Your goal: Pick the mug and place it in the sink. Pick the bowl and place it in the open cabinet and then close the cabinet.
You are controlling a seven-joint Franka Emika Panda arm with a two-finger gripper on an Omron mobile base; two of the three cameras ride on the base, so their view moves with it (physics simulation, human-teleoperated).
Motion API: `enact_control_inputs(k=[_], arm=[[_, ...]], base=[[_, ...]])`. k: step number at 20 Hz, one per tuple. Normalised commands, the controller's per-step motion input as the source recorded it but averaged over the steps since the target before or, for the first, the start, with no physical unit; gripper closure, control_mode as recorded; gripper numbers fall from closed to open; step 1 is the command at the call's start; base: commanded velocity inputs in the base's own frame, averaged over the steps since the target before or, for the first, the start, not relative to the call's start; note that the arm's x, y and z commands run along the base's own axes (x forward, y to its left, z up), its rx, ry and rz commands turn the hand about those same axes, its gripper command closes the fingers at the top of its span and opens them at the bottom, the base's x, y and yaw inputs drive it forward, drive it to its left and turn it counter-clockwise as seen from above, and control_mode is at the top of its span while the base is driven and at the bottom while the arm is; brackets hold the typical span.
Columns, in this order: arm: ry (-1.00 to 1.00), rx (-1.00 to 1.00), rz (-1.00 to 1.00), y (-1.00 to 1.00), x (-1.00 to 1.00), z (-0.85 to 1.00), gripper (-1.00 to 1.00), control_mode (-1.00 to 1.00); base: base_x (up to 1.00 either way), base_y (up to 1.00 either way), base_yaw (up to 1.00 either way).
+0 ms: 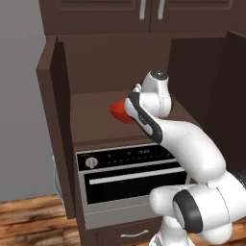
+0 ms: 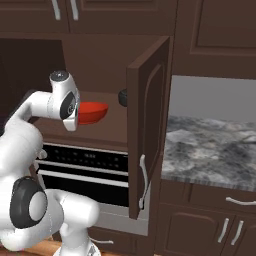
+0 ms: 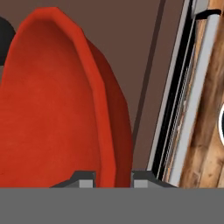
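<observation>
**Hand view puts the bowl rim between the jaws, over the oven**

Hand view: the red bowl (image 3: pixel 52 100) takes up the left and middle of the picture, seen at a slant into its hollow. Its rim runs down between the two dark fingertips (image 3: pixel 85 179), which stand close on either side of it, so the jaws (image 3: pixel 113 179) are nearly closed and pinch the bowl's wall. Brown cabinet panel lies behind the bowl, and the oven's (image 3: pixel 183 113) black and silver front and the wooden floor (image 3: pixel 205 131) pass along the right edge.

Left base view: the white arm (image 1: pixel 192 149) reaches up and forward into the open cabinet (image 1: pixel 91 72) directly above the oven (image 1: pixel 129 178). The bowl (image 1: pixel 118 112) shows as a red wedge left of the wrist, just above the cabinet's floor near its front edge; contact with the shelf cannot be told. Both cabinet doors stand swung open, one on either side of the oven.

Right base view: the bowl (image 2: pixel 93 112) sits just right of the wrist, inside the cabinet (image 2: pixel 100 55) above the oven (image 2: pixel 82 172). The right door (image 2: pixel 147 125) hangs open right of the oven, and beyond it lies a mottled grey tabletop (image 2: pixel 215 150).
</observation>
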Motion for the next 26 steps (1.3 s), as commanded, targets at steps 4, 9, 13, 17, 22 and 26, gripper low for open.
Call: enact_control_inputs(k=[4, 9, 13, 17, 22, 26], arm=[[-0.01, 0.0, 0.01, 0.01, 0.44, -0.38, 1.0, -1.0], [-0.05, 0.0, 0.0, 0.0, 0.51, -0.35, 1.0, -1.0], [-0.02, 0.0, 0.0, 0.0, 0.56, -0.28, 1.0, -1.0], [0.0, 0.04, 0.0, 0.0, 0.51, -0.16, 1.0, -1.0], [0.0, 0.06, 0.0, 0.0, 0.43, -0.27, 1.0, -1.0], [0.0, 0.03, 0.0, 0.01, 0.41, -0.28, 1.0, -1.0]], base=[[0.0, 0.0, 0.0], [0.0, 0.0, 0.0], [0.0, 0.0, 0.0], [0.0, 0.0, 0.0], [0.0, 0.0, 0.0], [0.0, 0.0, 0.0]])
